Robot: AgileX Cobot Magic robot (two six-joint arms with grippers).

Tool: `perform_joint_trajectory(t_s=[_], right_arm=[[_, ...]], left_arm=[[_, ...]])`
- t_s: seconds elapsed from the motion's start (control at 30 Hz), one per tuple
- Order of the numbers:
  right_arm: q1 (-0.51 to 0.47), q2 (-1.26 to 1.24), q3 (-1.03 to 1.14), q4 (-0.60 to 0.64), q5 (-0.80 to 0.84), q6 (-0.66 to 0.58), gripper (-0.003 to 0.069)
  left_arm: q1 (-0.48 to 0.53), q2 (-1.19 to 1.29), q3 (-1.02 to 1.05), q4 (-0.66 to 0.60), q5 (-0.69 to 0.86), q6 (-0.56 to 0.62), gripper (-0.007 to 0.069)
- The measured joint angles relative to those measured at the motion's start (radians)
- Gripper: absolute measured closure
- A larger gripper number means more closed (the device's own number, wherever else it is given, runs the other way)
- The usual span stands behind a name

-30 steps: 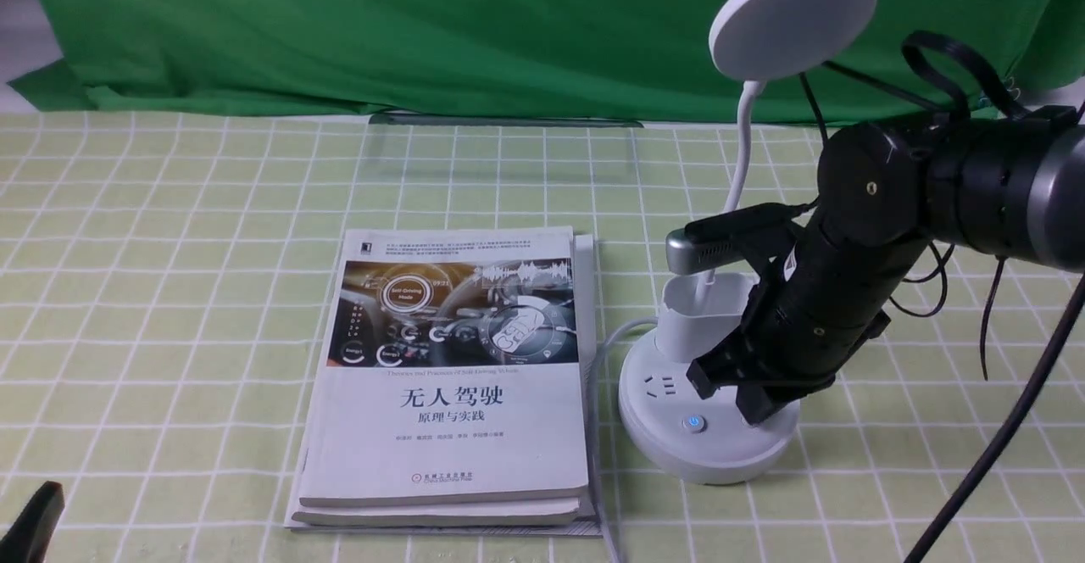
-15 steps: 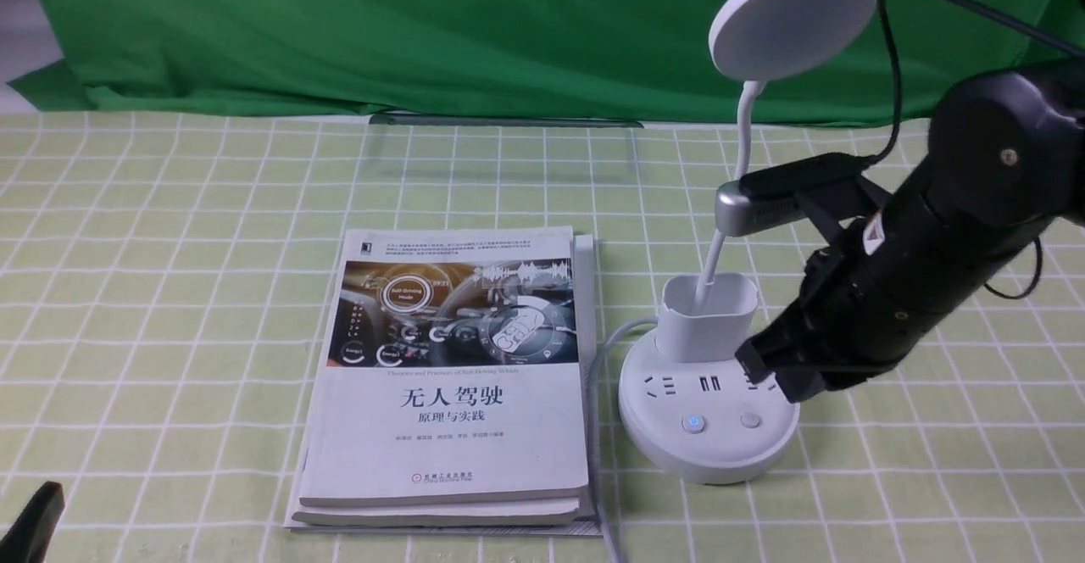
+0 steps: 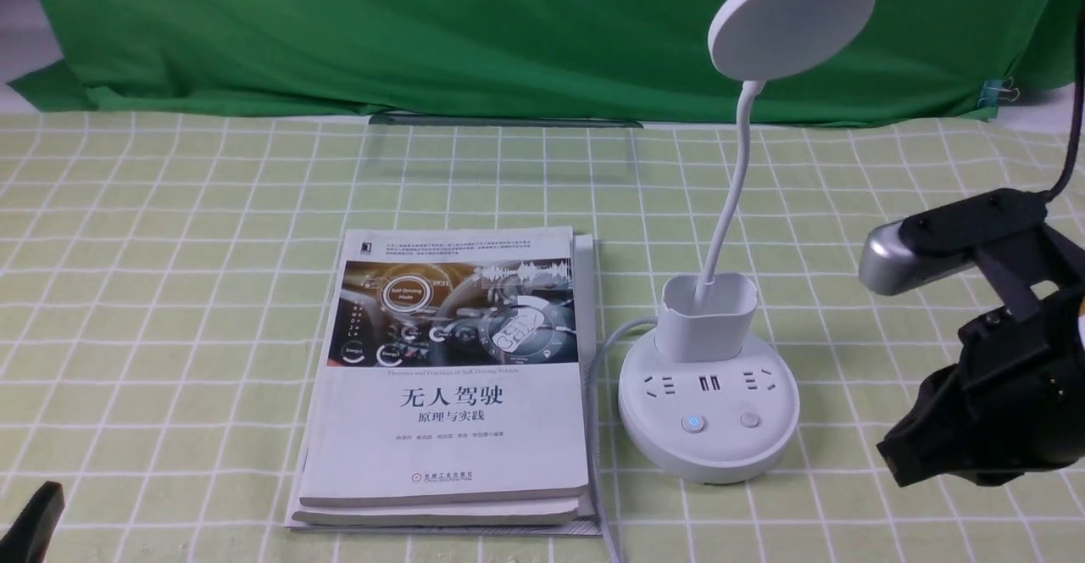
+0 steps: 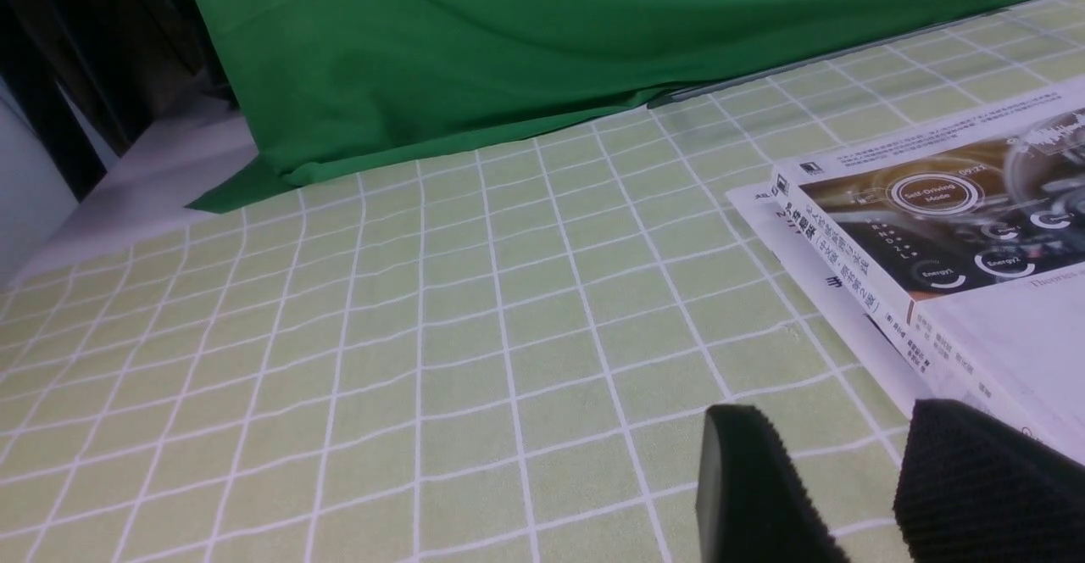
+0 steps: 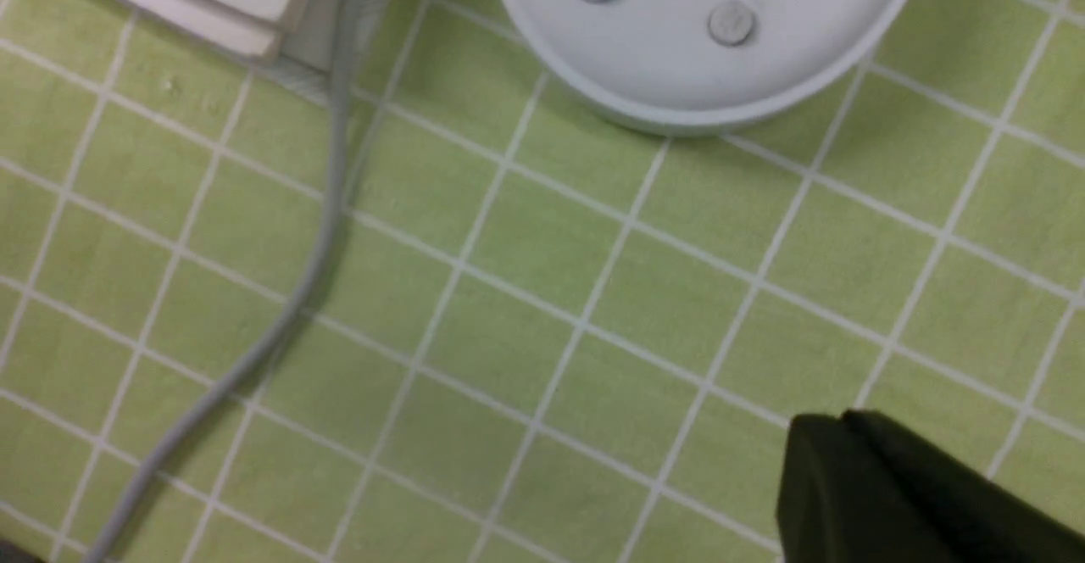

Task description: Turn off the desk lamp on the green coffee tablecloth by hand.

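Observation:
The white desk lamp stands right of centre on the green coffee tablecloth (image 3: 169,292). Its round base (image 3: 708,444) carries sockets and two buttons; the left button (image 3: 693,423) shows a blue mark, the right button (image 3: 749,419) is plain. The disc head (image 3: 791,16) is up on its thin neck. My right gripper (image 3: 900,459) is shut and empty, hovering right of the base and apart from it. In the right wrist view the base (image 5: 678,71) lies beyond the shut gripper (image 5: 835,427). My left gripper (image 4: 835,427) is open and empty, low at the near left (image 3: 34,516).
Two stacked books (image 3: 453,376) lie just left of the lamp, also in the left wrist view (image 4: 975,232). The lamp's grey cable (image 5: 314,275) runs between book and base toward the front edge. A dark green backdrop cloth (image 3: 424,29) hangs behind.
My right gripper was down at the base's right button, then lifted off and pulled back to the right and toward the front. The lamp, books and left gripper have not moved.

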Motion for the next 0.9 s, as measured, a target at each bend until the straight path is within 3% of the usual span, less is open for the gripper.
perform_joint_trajectory(t_s=[0.5, 0.9], right_arm=[[-0.031, -0.134, 0.076, -0.025, -0.235, -0.041, 0.0618], [-0.331, -0.925, 0.768, -0.033, -0.627, -0.057, 0.0618]], left_arm=[[0.0, 0.0, 0.0, 0.001, 0.0, 0.0, 0.0382], [0.0, 0.0, 0.0, 0.012, 0.0, 0.0, 0.0382]])
